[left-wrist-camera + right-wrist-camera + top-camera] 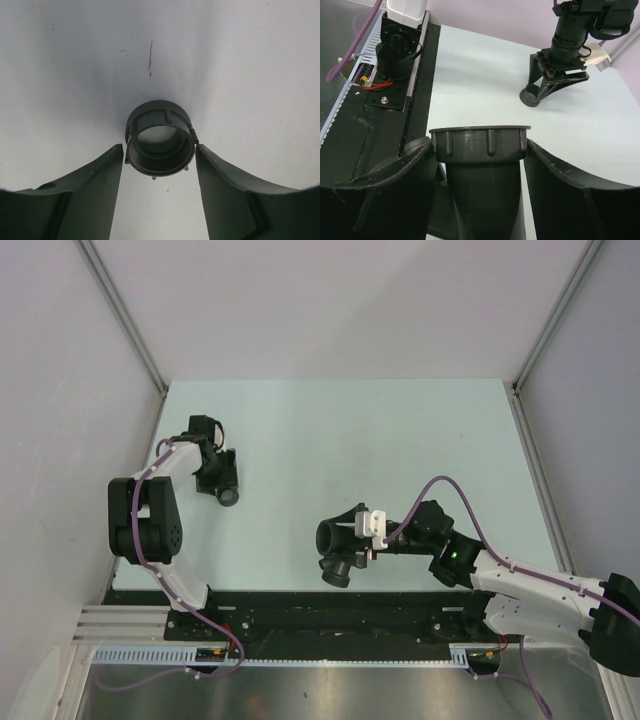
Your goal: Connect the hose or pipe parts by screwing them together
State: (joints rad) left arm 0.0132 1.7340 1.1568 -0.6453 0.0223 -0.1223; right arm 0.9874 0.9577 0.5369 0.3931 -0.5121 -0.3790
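The branched pipe fitting sits clamped between the fingers of the right pincer, mouth outward, presumably for mating, while the threaded ring fitting lies between the tips of the left pincer, closely flanked, grip uncertain.

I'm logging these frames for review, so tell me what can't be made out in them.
Right wrist view: the branched fitting runs off the bottom edge; the right gripper hides its sides.
Left wrist view: whether the left gripper grips the ring fitting or only flanks it is unclear.
Top view: that fitting's threads are too small.
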